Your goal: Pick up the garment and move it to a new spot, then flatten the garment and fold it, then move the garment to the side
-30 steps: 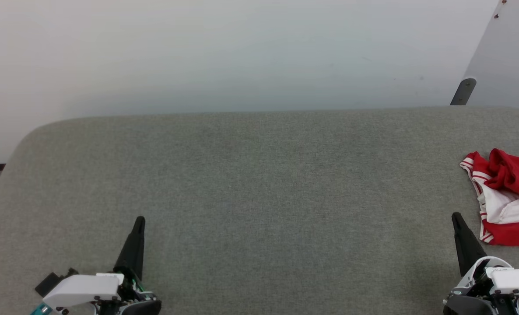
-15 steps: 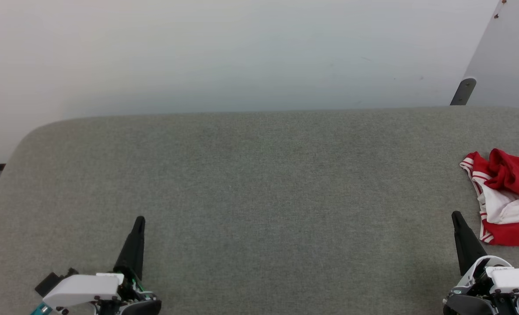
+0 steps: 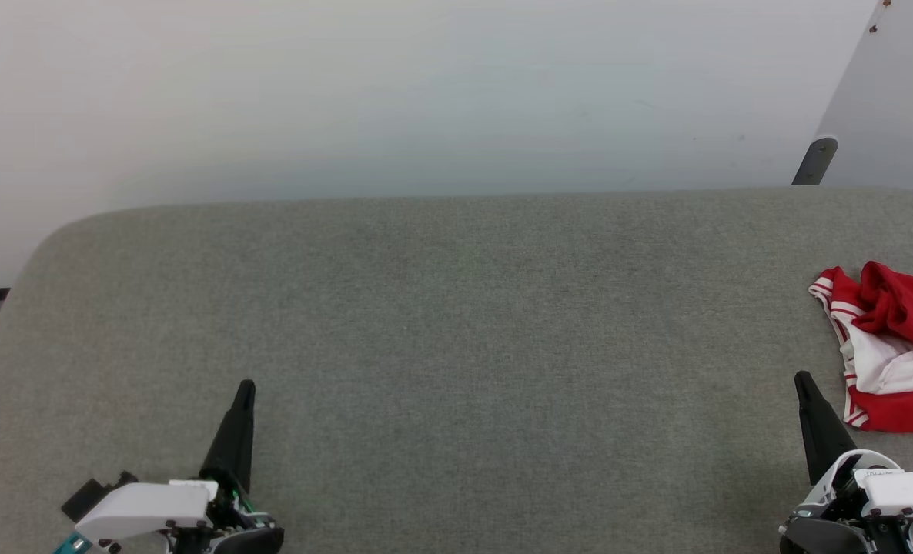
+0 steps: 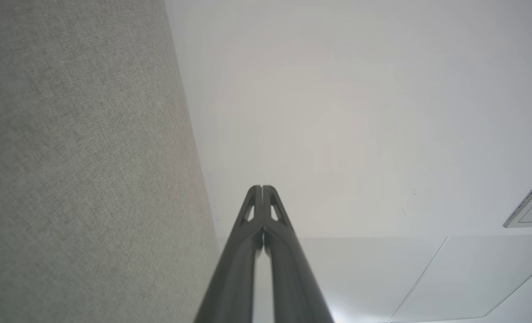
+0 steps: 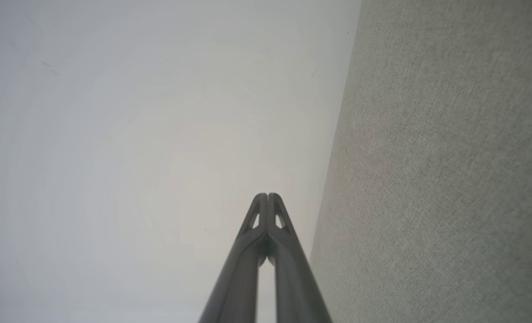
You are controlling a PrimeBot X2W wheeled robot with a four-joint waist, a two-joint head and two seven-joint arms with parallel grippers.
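The garment (image 3: 891, 350), red with white parts and striped trim, lies crumpled at the right edge of the grey felt table (image 3: 456, 323), partly cut off by the head view's border. My right gripper (image 3: 803, 381) stands shut at the lower right, just left of the garment and apart from it. At the lower left my left gripper (image 3: 246, 387) is shut too, far from the garment. In the left wrist view the left gripper (image 4: 261, 188) has its tips pressed together with nothing between them. The right gripper (image 5: 267, 196) looks the same in the right wrist view.
A pale wall (image 3: 426, 92) rises behind the table's far edge. A white panel with a dark bracket (image 3: 814, 160) stands at the upper right. The table's rounded left corner (image 3: 48, 238) drops off to a dark strip of floor.
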